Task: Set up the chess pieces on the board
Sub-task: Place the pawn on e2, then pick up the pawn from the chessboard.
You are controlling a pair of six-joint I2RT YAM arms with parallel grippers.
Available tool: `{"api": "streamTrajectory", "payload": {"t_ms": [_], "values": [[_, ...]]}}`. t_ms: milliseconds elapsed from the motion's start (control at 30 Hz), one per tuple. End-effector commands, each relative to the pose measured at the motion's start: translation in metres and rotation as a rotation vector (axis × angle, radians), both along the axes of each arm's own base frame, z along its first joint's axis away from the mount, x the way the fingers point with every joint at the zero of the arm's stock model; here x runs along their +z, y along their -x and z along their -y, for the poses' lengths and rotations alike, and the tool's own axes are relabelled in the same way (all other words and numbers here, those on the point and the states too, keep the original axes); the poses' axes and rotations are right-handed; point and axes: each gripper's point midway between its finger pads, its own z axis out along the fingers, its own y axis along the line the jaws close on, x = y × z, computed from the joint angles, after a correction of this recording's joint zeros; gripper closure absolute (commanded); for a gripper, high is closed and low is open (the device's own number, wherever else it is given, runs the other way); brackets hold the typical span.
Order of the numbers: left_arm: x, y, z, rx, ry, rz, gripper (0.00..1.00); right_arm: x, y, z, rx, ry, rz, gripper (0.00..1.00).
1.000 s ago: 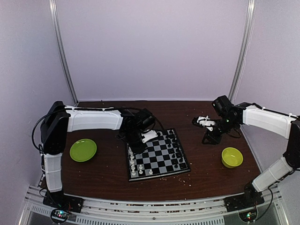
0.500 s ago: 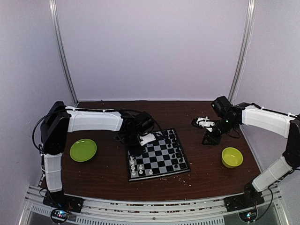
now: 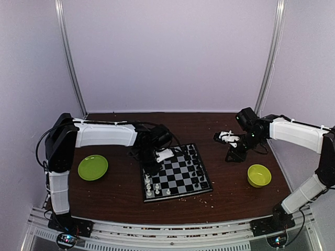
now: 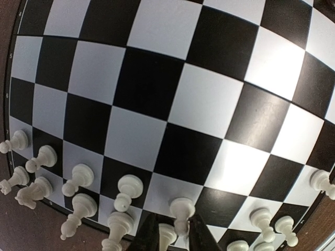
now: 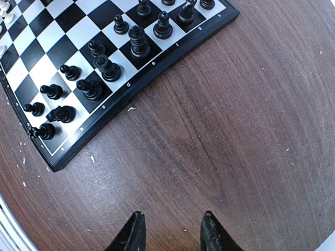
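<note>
The board point(image 3: 177, 177) lies at mid-table; it also shows in the left wrist view point(image 4: 157, 78) and the right wrist view point(image 5: 104, 123). White chess pieces point(image 3: 149, 184) line its left edge and black ones point(image 3: 194, 166) its right edge. My left gripper point(image 3: 158, 157) hovers low over the white side. In its wrist view its gripper point(image 4: 175, 236) has the jaws slightly parted around the head of a white pawn point(image 4: 181, 206) that stands in the pawn row. My right gripper point(image 3: 226, 137) is open and empty over bare table right of the board, as its wrist view point(image 5: 170, 230) shows. Black pieces point(image 5: 138, 39) stand in two rows.
A lime-green plate point(image 3: 92, 167) lies left of the board. A lime-green bowl point(image 3: 258, 175) stands at the right. Pale crumbs point(image 3: 209, 201) lie scattered along the board's front edge and on the wood point(image 5: 93, 158). Walls close in on three sides.
My left gripper moved a little left and down over the board's white side, then held still. The right arm has barely moved.
</note>
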Motion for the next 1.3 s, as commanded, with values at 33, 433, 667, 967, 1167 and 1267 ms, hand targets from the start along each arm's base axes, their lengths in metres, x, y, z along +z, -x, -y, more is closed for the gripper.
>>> {"api": "streamTrajectory", "payload": {"t_ms": [33, 433, 667, 967, 1167, 1267], "values": [[0.047, -0.006, 0.012, 0.013, 0.104, 0.056, 0.77, 0.004, -0.003, -0.002, 0.004, 0.015, 0.01, 0.64], [0.06, 0.064, 0.059, -0.27, 0.244, -0.016, 0.76, 0.004, -0.003, -0.002, 0.007, 0.018, 0.01, 0.64], [0.038, 0.093, 0.073, -0.34, 0.239, -0.09, 0.73, 0.003, -0.003, -0.002, 0.007, 0.021, 0.008, 0.64], [0.02, 0.091, 0.073, -0.331, 0.188, -0.085, 0.73, 0.002, -0.002, -0.003, 0.009, 0.021, 0.006, 0.64], [0.01, 0.084, 0.07, -0.323, 0.148, -0.062, 0.73, 0.002, -0.002, -0.003, 0.01, 0.024, 0.007, 0.64], [0.005, 0.084, 0.069, -0.322, 0.134, -0.06, 0.73, 0.002, -0.003, -0.002, 0.01, 0.025, 0.006, 0.64]]}}
